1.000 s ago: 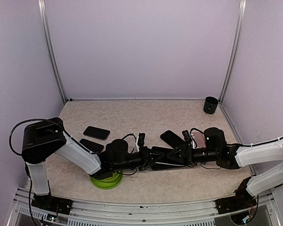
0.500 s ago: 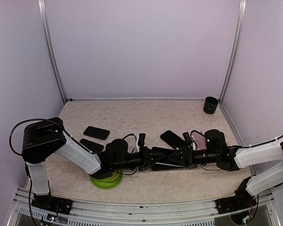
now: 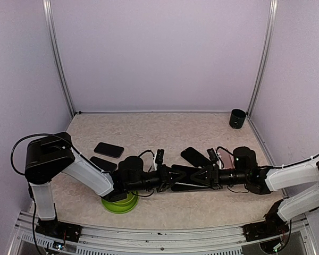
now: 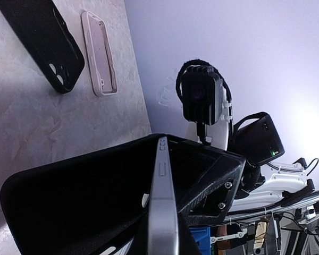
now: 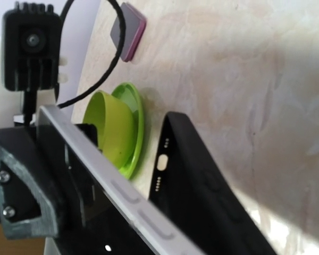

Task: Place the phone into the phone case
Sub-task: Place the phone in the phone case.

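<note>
I can see a green bowl [image 3: 119,205] near the front left of the table [image 3: 165,130]. Behind it lies a dark slab [image 3: 108,150], with a second slab [image 3: 102,163] just beside it. A black cup [image 3: 237,118] stands in the far right corner. A pink case [image 4: 99,53] lies just beside a black case [image 4: 42,42].

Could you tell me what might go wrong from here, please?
The phone is clamped in the shut left gripper; the right gripper crowding alongside could twist it loose. The black case sits at an angle to the phone, so pressing may catch its rim. The green bowl close by the left arm might get bumped.
</note>
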